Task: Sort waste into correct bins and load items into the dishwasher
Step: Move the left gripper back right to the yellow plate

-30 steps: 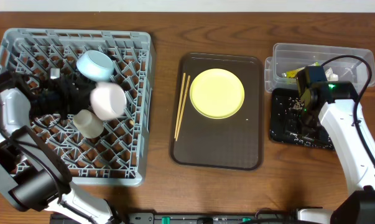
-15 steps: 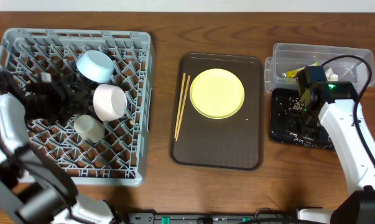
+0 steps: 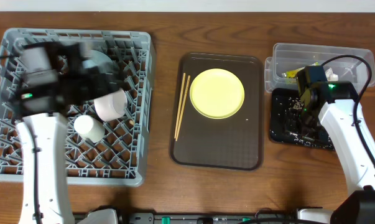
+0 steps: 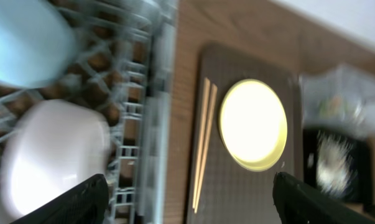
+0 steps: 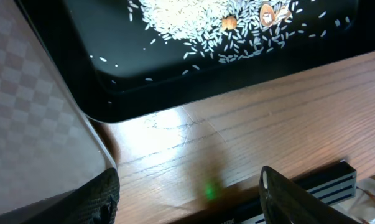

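The grey dish rack [image 3: 13,155] holds the light blue bowl [image 3: 105,60], the white bowl [image 3: 111,104] and the small white cup [image 3: 87,127]. My left gripper [image 3: 103,79], blurred, hovers over the rack's right part. It is open and empty in the left wrist view [image 4: 190,205], which shows the white bowl [image 4: 50,155], the chopsticks [image 4: 203,143] and the yellow plate [image 4: 252,124]. The chopsticks [image 3: 181,106] and plate [image 3: 217,93] lie on the brown tray. My right gripper [image 5: 193,199] is open and empty, low over the table just in front of the black tray [image 5: 175,81] with rice crumbs [image 5: 199,25].
The dark brown serving tray [image 3: 218,152] lies mid-table. The clear tub [image 3: 321,53] at the back right holds the snack wrapper [image 3: 293,73] and a white tissue [image 3: 332,76]. The black tray [image 3: 280,127] sits just in front of it. The table's front edge is in front of my right gripper.
My left arm has swung from the rack's left side up and to the right, over the rack. The white bowl stays in the rack. The right arm has not moved.
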`<control>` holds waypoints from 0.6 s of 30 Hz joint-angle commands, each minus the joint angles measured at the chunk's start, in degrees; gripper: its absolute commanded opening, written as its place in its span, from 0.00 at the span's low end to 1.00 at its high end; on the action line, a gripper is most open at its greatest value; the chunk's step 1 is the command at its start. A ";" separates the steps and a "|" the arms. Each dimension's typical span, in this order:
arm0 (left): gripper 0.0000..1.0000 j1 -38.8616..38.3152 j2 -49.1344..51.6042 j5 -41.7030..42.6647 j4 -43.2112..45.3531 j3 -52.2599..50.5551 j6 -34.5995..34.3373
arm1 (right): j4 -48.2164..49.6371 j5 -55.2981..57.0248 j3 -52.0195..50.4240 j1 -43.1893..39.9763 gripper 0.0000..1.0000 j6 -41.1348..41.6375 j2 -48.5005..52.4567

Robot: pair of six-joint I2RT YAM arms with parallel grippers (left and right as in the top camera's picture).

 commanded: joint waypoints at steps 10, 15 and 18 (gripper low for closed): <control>0.88 -31.23 11.98 -17.86 9.35 1.20 0.66 | -0.04 -1.16 0.59 -0.37 0.99 0.63 0.04; 0.88 -38.05 20.00 -17.86 15.37 1.20 0.66 | -0.26 -1.14 0.59 -0.35 0.99 0.63 0.04; 0.88 -41.24 24.26 -17.86 18.86 1.20 0.68 | -0.31 -1.14 0.59 -0.35 0.99 0.63 0.04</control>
